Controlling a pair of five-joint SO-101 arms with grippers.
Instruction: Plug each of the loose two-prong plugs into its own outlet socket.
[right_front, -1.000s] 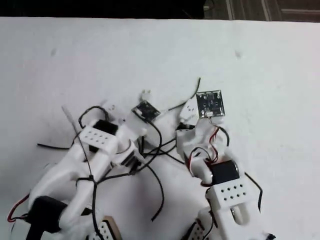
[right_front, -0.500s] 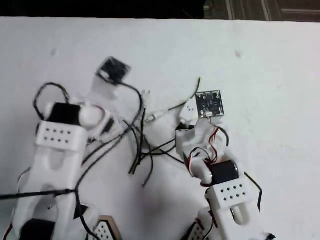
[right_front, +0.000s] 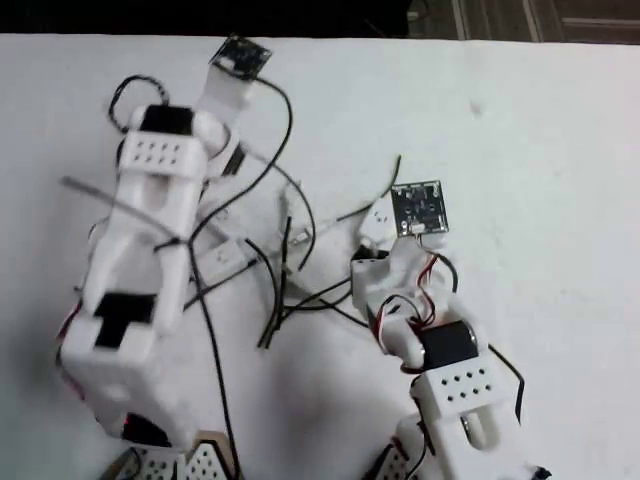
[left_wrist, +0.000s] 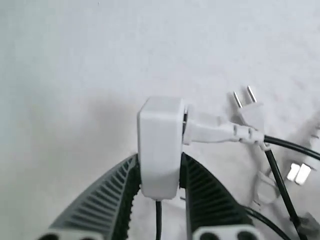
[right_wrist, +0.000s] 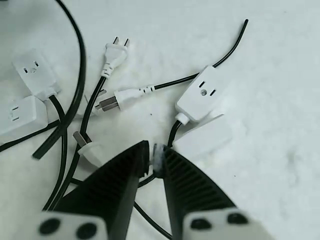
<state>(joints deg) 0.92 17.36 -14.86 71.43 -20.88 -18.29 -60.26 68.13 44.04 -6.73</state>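
My left gripper (left_wrist: 159, 161) is shut on a white outlet socket block (left_wrist: 160, 130), held just above the white table. A white plug (left_wrist: 212, 131) sits in the block's side, and its black cable (left_wrist: 285, 145) trails away. Beside it a loose round two-prong plug (left_wrist: 248, 109) lies flat. In the high view this arm (right_front: 150, 220) stretches toward the far edge. My right gripper (right_wrist: 152, 152) is shut, hovering just short of another white socket (right_wrist: 202, 95). Near it lie a round-prong plug (right_wrist: 115, 54), a flat-prong plug (right_wrist: 124, 97) and a third plug (right_wrist: 89, 149).
Two more white sockets (right_wrist: 31, 70) (right_wrist: 17, 117) lie beyond the plugs. Black cables (right_front: 285, 285) tangle in the middle of the table between the arms. The table's far edge (right_front: 330, 37) is close behind the left arm. Bare white surface spreads to the right (right_front: 540, 200).
The left arm has moved out toward the far edge of the table, dragging the cables with it. The right arm has stayed still.
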